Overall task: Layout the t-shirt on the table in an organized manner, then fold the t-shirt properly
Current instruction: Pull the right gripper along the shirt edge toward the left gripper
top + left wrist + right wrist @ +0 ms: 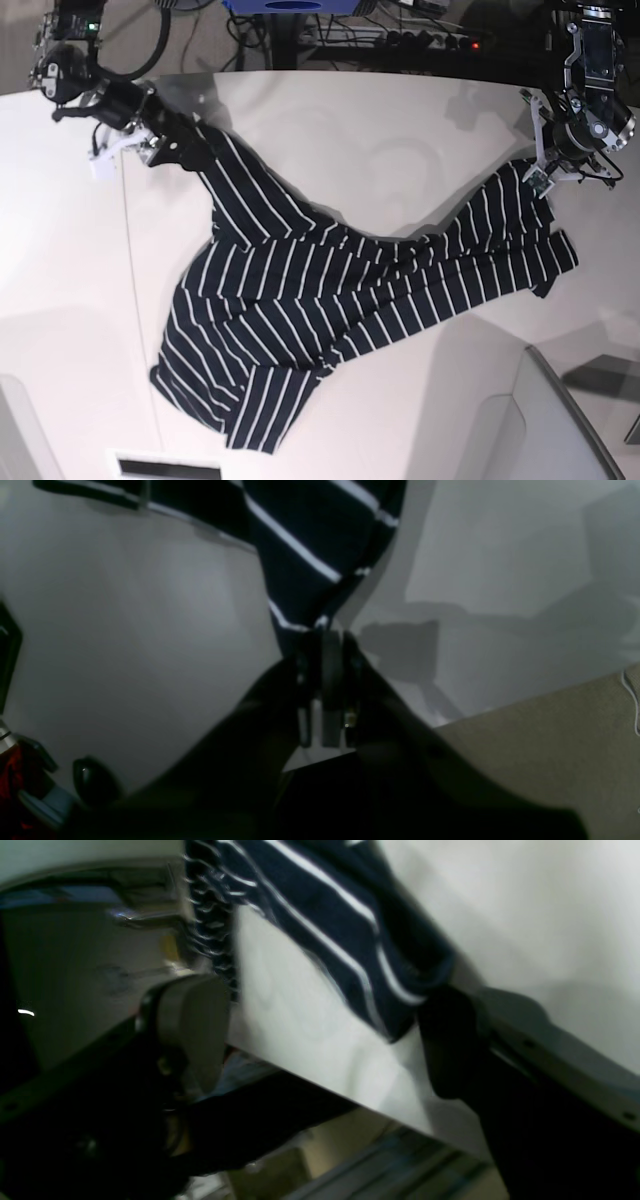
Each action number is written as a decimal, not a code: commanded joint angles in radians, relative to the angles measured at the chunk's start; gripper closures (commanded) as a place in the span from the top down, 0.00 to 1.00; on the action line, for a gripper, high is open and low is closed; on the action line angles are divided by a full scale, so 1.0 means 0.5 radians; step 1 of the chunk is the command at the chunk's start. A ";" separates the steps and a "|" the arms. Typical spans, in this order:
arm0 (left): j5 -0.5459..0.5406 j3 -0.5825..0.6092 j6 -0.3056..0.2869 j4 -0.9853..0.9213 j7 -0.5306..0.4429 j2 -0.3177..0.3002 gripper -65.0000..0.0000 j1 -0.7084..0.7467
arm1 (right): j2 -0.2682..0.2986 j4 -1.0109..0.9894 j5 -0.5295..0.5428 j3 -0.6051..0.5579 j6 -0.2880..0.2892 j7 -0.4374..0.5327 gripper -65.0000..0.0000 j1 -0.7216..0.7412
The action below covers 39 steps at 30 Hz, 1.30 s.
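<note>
The dark navy t-shirt (330, 290) with thin white stripes lies crumpled and stretched across the white table (400, 130). My left gripper (540, 178), at the right of the base view, is shut on a corner of the shirt; the left wrist view shows the striped cloth (310, 540) pinched at the gripper's (325, 635) tips. At the far left, my right gripper (165, 150) stands open. In its wrist view the jaws are wide apart around the gripper's middle (320, 1025). A shirt corner (325, 925) hangs between them, close to one finger (445, 1040).
Cables and a power strip (420, 35) run behind the table's far edge. A grey curved object (560, 420) sits at the bottom right. Beige carpet (550, 740) shows past the table's edge. A thin seam line (130, 300) crosses the table at the left.
</note>
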 commanded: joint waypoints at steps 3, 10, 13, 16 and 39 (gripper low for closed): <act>0.009 -0.010 0.012 0.026 -0.007 -0.035 0.00 -0.011 | 0.007 0.035 -0.027 0.001 0.021 0.010 0.82 0.042; 0.009 -0.010 0.012 0.023 -0.007 -0.035 0.00 -0.007 | 0.013 0.035 -0.045 -0.006 0.037 -0.009 0.24 0.057; 0.009 -0.010 0.012 0.023 -0.007 -0.032 0.00 -0.007 | 0.019 0.035 -0.045 -0.009 0.040 -0.070 0.05 0.075; 0.009 -0.007 0.012 0.023 -0.007 -0.029 0.00 -0.007 | 0.034 0.121 -0.057 -0.012 0.040 -0.187 0.05 0.085; 0.009 -0.020 0.012 -0.100 -0.013 -0.099 0.00 -0.014 | 0.780 0.474 -0.106 -1.552 -0.246 -0.021 0.04 0.103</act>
